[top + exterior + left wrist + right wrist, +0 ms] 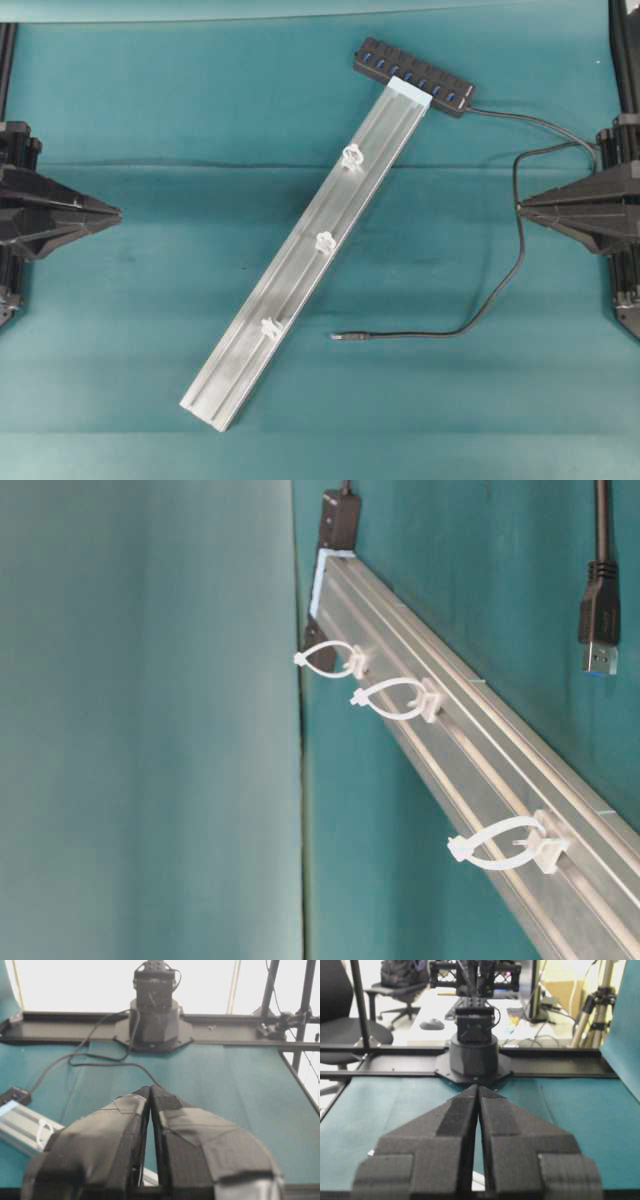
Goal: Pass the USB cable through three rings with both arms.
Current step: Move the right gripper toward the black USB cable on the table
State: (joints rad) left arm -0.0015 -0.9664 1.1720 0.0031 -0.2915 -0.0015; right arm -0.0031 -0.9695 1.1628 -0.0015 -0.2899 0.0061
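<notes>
The silver rail [300, 260] lies diagonally on the teal cloth, with three white rings along it: one far [351, 155], one in the middle [325, 241], one near [269, 327]. The black hub [413, 76] sits at the rail's far end. The USB cable [515, 215] loops from the hub to the right and ends in a plug [343, 337] lying on the cloth right of the rail. The plug also shows in the table-level view [599, 620]. My left gripper [118, 211] is shut and empty at the left edge. My right gripper [520, 207] is shut and empty, its tip over the cable loop.
The opposite arm's base [155, 1020] stands at the far table edge in the left wrist view. A rail end with one ring [44, 1130] shows at lower left there. The other base [473, 1055] faces the right wrist camera.
</notes>
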